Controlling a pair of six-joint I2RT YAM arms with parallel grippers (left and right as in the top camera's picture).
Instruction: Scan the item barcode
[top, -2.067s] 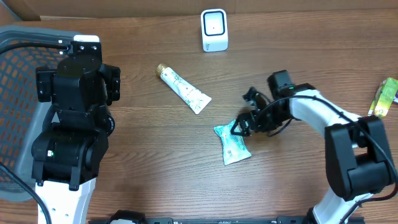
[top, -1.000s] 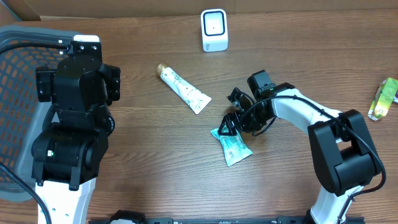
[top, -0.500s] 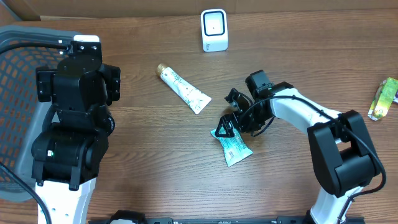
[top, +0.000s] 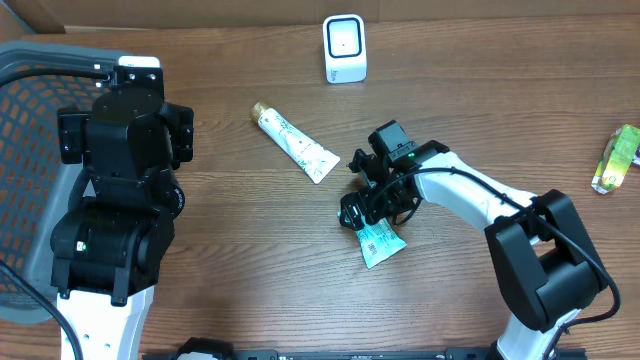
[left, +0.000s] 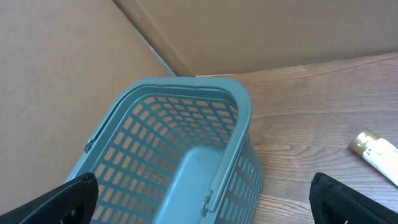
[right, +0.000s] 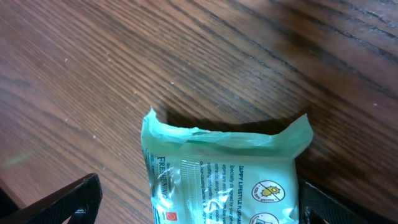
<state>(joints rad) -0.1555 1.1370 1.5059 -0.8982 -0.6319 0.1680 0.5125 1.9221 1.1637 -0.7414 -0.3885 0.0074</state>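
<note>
**Right fingers spread over packet, scan not done**

The green packet (top: 379, 241) lies flat on the tabletop (top: 250, 270), right of centre and slanted, with its sealed top end toward the right arm. The right wrist view shows the packet (right: 224, 174) printed side up, with small text and round icons; no barcode can be made out there. The right fingers (right: 65, 199) stand wide apart, one on each side of the packet's top end, which sits in the gap between them. Nothing is clamped. From overhead the right fingers (top: 352, 212) are low over that same end; whether they touch it can't be told.

The tube (top: 295, 143) lies up and left of the packet, apart from it, cap pointing up-left. The white scanner (top: 345, 47) stands at the far edge, well apart from the packet. A green item (top: 618, 158) lies at the right edge.

The left arm (top: 115, 190) is at the far left beside the basket (top: 25, 120). The left fingers (left: 59, 198) are also spread wide and hold nothing. The left wrist view shows the basket (left: 124, 180) below and the tube's cap end (left: 373, 148) at right.
</note>
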